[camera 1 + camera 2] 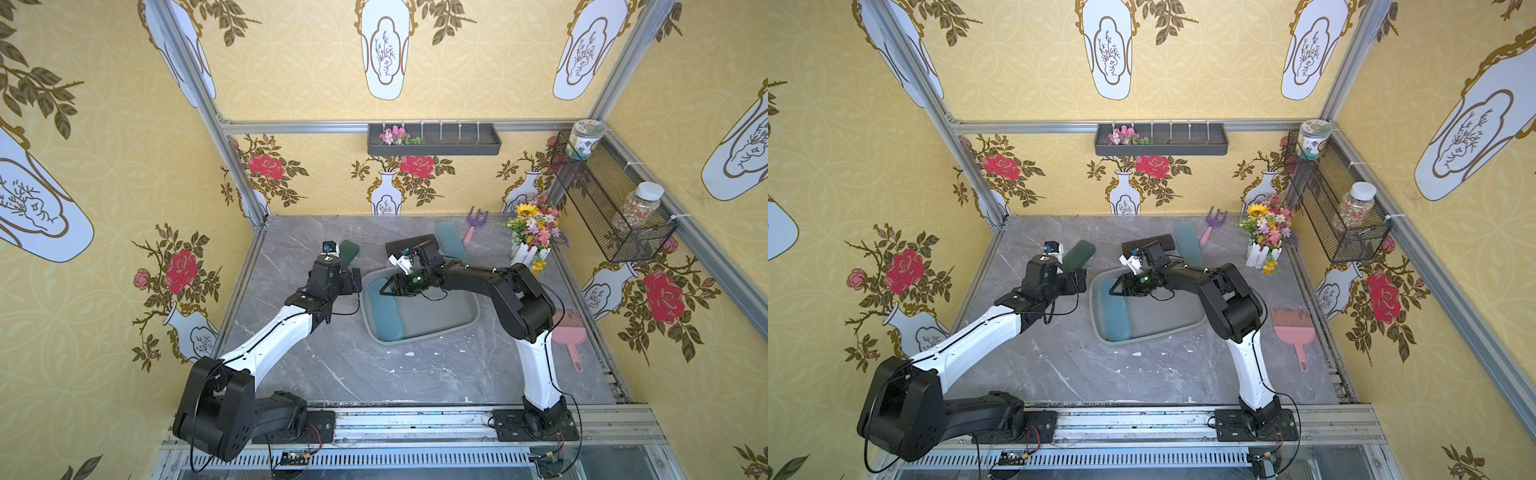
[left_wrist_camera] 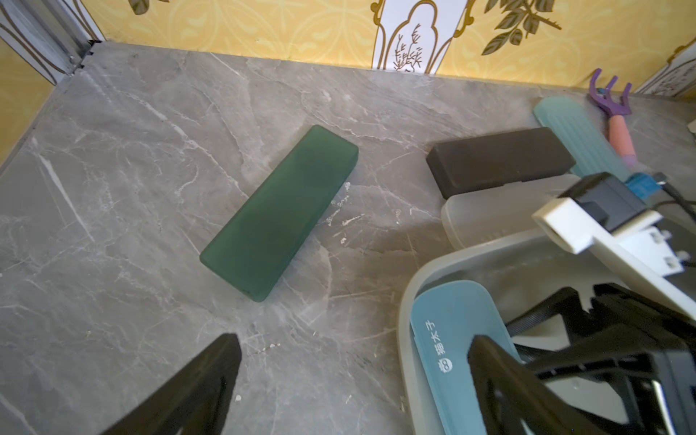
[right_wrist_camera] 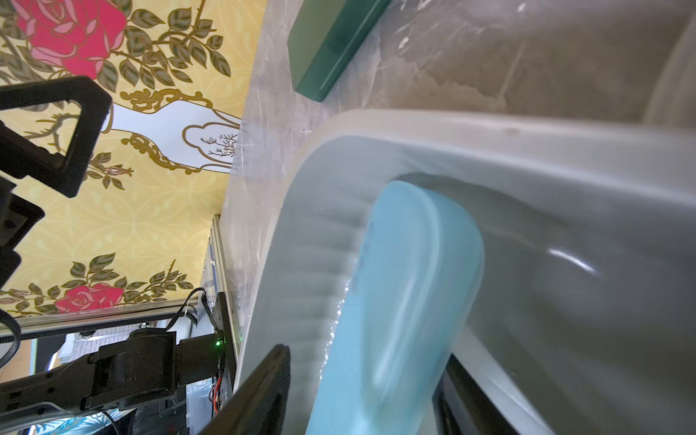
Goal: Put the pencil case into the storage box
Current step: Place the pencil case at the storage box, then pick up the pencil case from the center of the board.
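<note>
The storage box (image 1: 420,338) (image 1: 1152,337) (image 2: 408,301) (image 3: 489,132), a shallow grey-green tub, sits mid-table. A blue pencil case (image 1: 386,318) (image 1: 1116,318) (image 2: 448,339) (image 3: 406,286) lies inside it along its left wall. My right gripper (image 1: 381,291) (image 1: 1112,291) (image 3: 365,357) hangs open over the case's far end, with a gap showing beside one finger; the case looks blurred there. My left gripper (image 1: 334,276) (image 1: 1059,276) (image 2: 354,346) is open and empty just left of the box. A green pencil case (image 1: 350,250) (image 1: 1079,252) (image 2: 280,212) (image 3: 331,45) lies on the table behind it.
Behind the box lie a black case (image 1: 409,245) (image 2: 501,160), a pale teal case (image 1: 451,239) (image 2: 580,132), a translucent piece (image 2: 489,214) and a purple rake (image 1: 473,226). A flower pot (image 1: 532,237) and pink comb (image 1: 569,328) stand right. A shelf tray (image 1: 434,145) and wire basket (image 1: 606,199) hang on the walls.
</note>
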`<state>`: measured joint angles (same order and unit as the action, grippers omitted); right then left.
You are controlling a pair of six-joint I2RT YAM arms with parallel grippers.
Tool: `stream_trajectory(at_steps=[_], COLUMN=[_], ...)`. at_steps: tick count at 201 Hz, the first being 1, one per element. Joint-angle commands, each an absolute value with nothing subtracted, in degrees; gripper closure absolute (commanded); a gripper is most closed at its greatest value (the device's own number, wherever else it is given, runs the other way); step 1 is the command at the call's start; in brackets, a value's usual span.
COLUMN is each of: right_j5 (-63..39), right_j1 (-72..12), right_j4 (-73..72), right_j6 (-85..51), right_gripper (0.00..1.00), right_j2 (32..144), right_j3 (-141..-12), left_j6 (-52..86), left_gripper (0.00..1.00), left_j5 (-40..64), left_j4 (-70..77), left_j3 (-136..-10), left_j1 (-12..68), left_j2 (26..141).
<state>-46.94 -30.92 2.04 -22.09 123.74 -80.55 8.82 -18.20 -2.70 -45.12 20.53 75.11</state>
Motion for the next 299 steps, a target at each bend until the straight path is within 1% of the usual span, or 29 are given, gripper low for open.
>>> stream_trajectory(at_steps=[1,19,44,68,83,114,144,155,165,168,187,199,211,231,237,242,246,247,248,250,272,299], right_j5=[-44.2,-42.3,-39.7,-37.8,-36.7,-34.9,-34.7,-35.0,-35.3,-35.4,-35.5,-35.9,-36.2,-36.3,-36.3,-36.3,-36.3,-36.3,-36.3,-36.3,-36.6,-36.9], right_j1=[-31.0,-31.0,-30.8,-30.1,-29.8,-29.6,-29.5,-29.6,-29.6,-29.6,-29.6,-29.7,-29.6,-29.7,-29.7,-29.6,-29.6,-29.6,-29.6,-29.7,-29.6,-29.6], right_j4=[4.3,6.1,7.0,7.7,9.1,10.9,10.8,10.7,10.8,10.8,10.6,10.5,10.3,10.9,11.1,11.3,11.3,11.3,11.3,11.3,11.1,10.9], right_j6=[-19.9,-18.7,-18.0,-17.5,-16.6,-15.3,-15.0,-15.0,-14.9,-14.8,-14.5,-14.4,-14.3,-13.6,-13.3,-13.2,-13.0,-13.0,-13.0,-12.9,-12.7,-12.6], right_gripper=[0.36,0.34,0.34,0.34,0.34,0.32,0.31,0.30,0.29,0.28,0.28,0.28,0.27,0.27,0.26,0.26,0.26,0.26,0.25,0.25,0.25,0.24], right_j2=[124.0,123.9,122.3,119.5,117.9,114.2,110.9,110.1,109.4,109.2,107.9,107.2,106.7,106.0,105.7,105.5,105.3,105.3,105.3,105.2,104.6,104.4], right_j3=[-81.1,-81.5,-80.6,-79.0,-78.5,-76.8,-74.0,-73.1,-72.5,-72.3,-71.0,-70.2,-69.5,-68.7,-68.5,-68.3,-68.1,-68.0,-68.0,-67.9,-67.3,-67.1], left_j6=[8.8,9.1,10.9,7.5,6.0,-0.8,-11.5,-14.7,-18.8,-19.8,-22.4,-24.6,-25.6,-26.5,-26.7,-26.7,-26.7,-26.7,-26.7,-26.5,-26.3,-27.2], left_gripper=[0.00,0.00,0.00,0.00,0.00,0.00,0.02,0.05,0.17,0.20,0.24,0.32,0.34,0.34,0.31,0.23,0.11,0.05,0.03,0.01,0.00,0.00], left_j5=[-20.1,-21.3,-19.5,-21.6,-20.8,-18.1,-15.7,-15.1,-12.2,-11.7,-11.5,-6.8,-4.0,-2.9,-2.4,-1.7,-1.3,-1.3,-1.2,-1.1,3.2,3.0], left_j4=[-2.0,-2.7,-5.0,-4.0,-4.8,-7.8,-7.1,-8.6,-11.7,-12.8,-16.2,-17.8,-18.9,-21.6,-22.7,-23.8,-24.7,-24.9,-25.1,-25.5,-29.3,-32.0], left_j3=[-47.3,-49.2,-53.6,-56.3,-59.0,-64.8,-68.1,-70.7,-73.9,-74.8,-80.2,-82.8,-85.2,-89.1,-90.2,-91.0,-91.7,-91.8,-92.0,-92.4,-94.9,-95.9], left_j1=[20.1,19.1,16.3,15.0,13.4,12.4,12.3,12.1,11.6,11.4,10.0,8.7,7.8,6.9,6.6,6.3,6.1,6.0,6.0,6.0,5.7,5.7], left_j2=[77.8,80.8,86.2,90.9,93.7,98.5,101.6,103.3,105.4,106.1,110.4,112.4,114.3,117.4,118.3,118.9,119.4,119.5,119.7,119.9,121.5,122.6])
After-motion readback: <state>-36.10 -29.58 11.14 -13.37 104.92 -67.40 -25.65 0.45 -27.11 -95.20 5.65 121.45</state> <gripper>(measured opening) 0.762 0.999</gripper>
